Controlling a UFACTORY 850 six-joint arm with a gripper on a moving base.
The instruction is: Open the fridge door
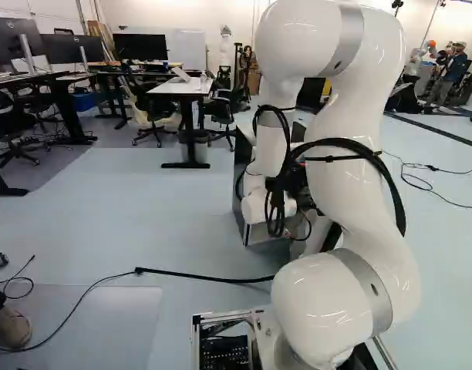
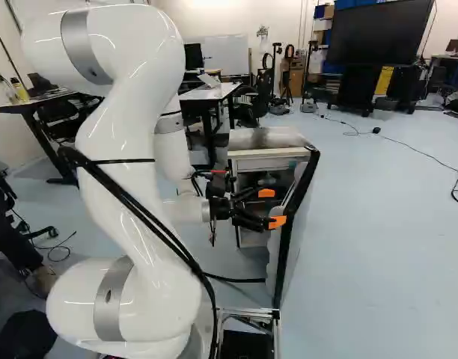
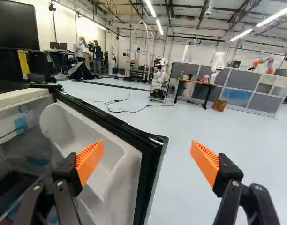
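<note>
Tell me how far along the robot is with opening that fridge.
Looks done: the door stands swung out from the fridge body, baring the moulded shelf inside it.

In hand: nothing is gripped; the jaws stand wide apart near the door's free edge.

Left: probably little, perhaps a push to swing the door wider, then backing the arm clear.

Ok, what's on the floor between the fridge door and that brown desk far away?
A thin black cable winds across the floor between the fridge door and desk, in the wrist view.
</note>
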